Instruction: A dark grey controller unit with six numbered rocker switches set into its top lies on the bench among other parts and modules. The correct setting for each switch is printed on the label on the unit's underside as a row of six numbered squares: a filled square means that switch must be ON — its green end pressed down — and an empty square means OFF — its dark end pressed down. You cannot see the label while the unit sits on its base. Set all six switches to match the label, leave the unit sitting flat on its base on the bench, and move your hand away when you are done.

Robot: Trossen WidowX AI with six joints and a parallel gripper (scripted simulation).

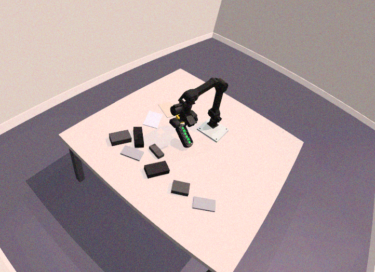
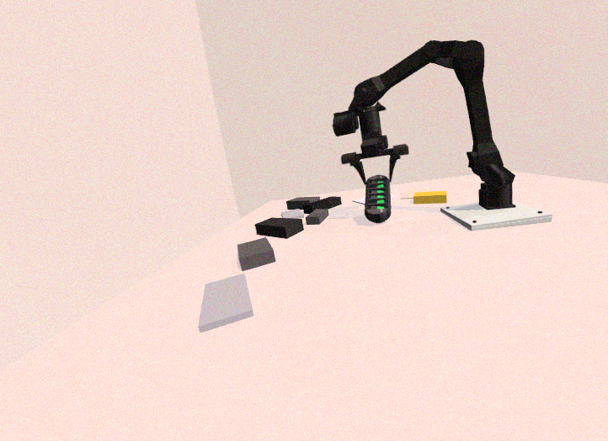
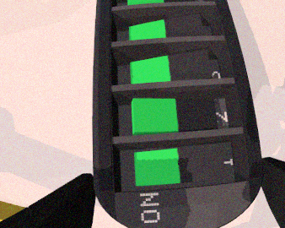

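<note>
The dark grey controller unit (image 1: 187, 143) (image 2: 377, 215) (image 3: 218, 207) is tilted, its gripper-side end raised and its switch face turned toward the exterior view. Its far end hangs low over or on the bench; contact is unclear. My gripper (image 1: 181, 125) (image 2: 378, 181) (image 3: 178, 169) is shut on the unit, one finger on each long side near the switch 1 end. Green rocker halves show along the side marked ON. In the wrist view switch 1 (image 3: 157, 169) and switch 2 (image 3: 155, 116) are nearest; the farthest switches are cut off. The underside label is hidden.
Dark blocks (image 1: 156, 169) (image 2: 280, 227) and flat grey plates (image 1: 204, 204) (image 2: 226, 301) lie along the bench's left and front side. A white sheet (image 1: 152, 119) lies behind. A yellow block (image 2: 429, 197) is near the arm's white base plate (image 1: 213, 137) (image 2: 471, 222).
</note>
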